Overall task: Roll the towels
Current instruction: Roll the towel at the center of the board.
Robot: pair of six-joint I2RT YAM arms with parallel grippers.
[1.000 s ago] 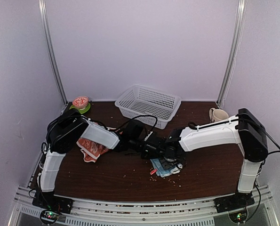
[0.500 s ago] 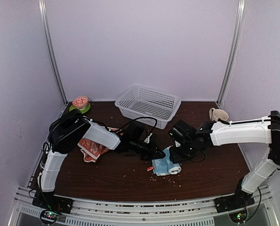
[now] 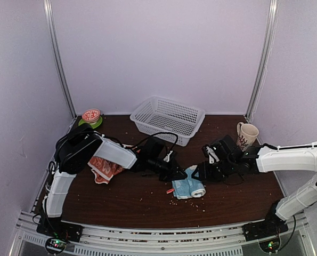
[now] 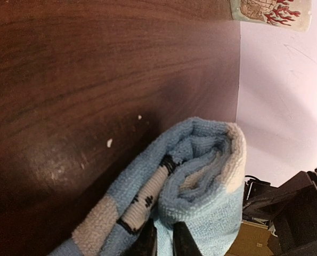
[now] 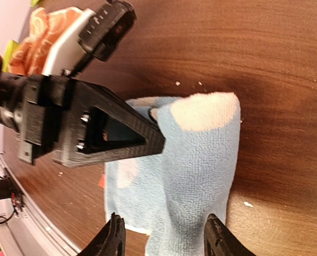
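Light blue soft cloth towel with peach patches (image 5: 201, 160) lies near the middle of the dark brown wooden table (image 3: 142, 205), between the two arms, and it is only partly rolled: one end is wound into a loose spiral, as the left wrist view shows, and a flat tail of cloth goes out from the roll toward the left arm. The left gripper (image 4: 162, 242) has its jaws almost together, and they seem to be clamped on an edge of this flat tail. The right gripper (image 5: 163, 240) hangs over the roll with its jaws apart and holds nothing. So I judge that the step in hand is the rolling of the blue towel, perhaps half done. The next move calls for the right gripper to come down on the roll and turn it further toward the pinched edge, while the left one holds the cloth tight; a loose roll may open by itself. The orange-red cloth towel with the white swirly pattern (image 3: 105, 169) lies crumpled under the left arm, well apart, not yet rolled. Behind stand a white plastic mesh basket (image 3: 166, 114) and a cream ceramic mug with red pattern (image 3: 247, 134)
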